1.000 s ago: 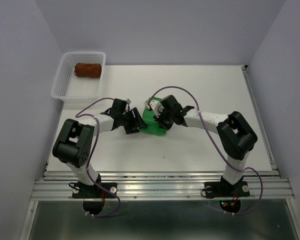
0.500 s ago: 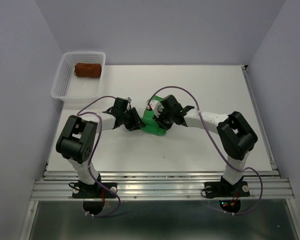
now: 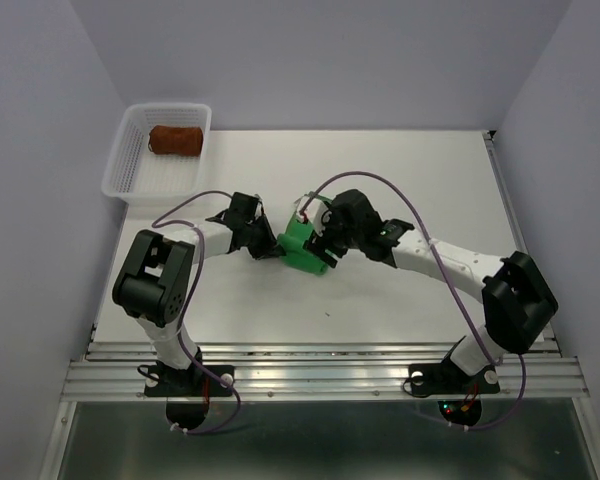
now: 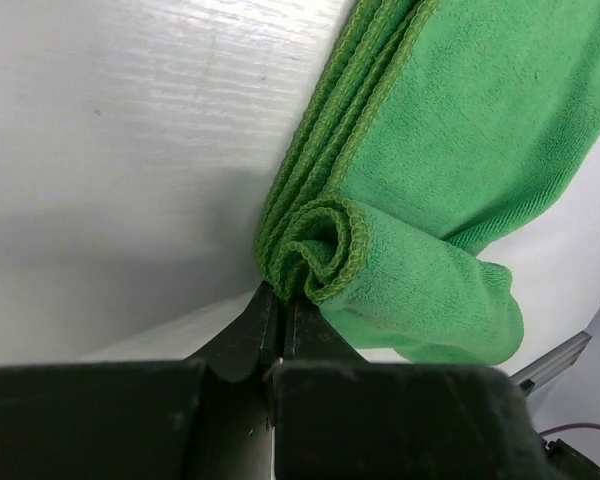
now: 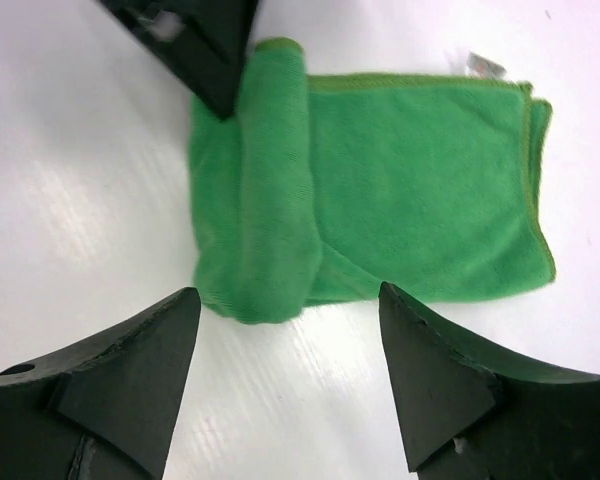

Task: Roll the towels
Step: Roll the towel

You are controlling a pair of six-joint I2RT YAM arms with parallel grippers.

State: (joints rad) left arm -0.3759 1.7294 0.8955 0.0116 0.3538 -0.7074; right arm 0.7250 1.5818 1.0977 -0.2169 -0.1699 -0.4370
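A green towel (image 3: pixel 306 246) lies mid-table, partly rolled. In the right wrist view its rolled part (image 5: pixel 268 190) runs along the left side of the flat part (image 5: pixel 420 190). My left gripper (image 3: pixel 267 243) is shut, its tips (image 4: pixel 282 297) pinching the spiral end of the roll (image 4: pixel 325 250). That gripper also shows as a dark wedge (image 5: pixel 208 50) at the roll's far end in the right wrist view. My right gripper (image 3: pixel 332 236) hangs open above the towel's near edge (image 5: pixel 290 292), touching nothing. A brown rolled towel (image 3: pixel 175 139) rests in the basket.
A white plastic basket (image 3: pixel 120 166) stands at the back left corner of the white table. Purple cables loop over both arms. Walls close in the table on the left, back and right.
My left gripper closed onto the end of the green roll. My right gripper opened, let go of the towel and drew back from it.
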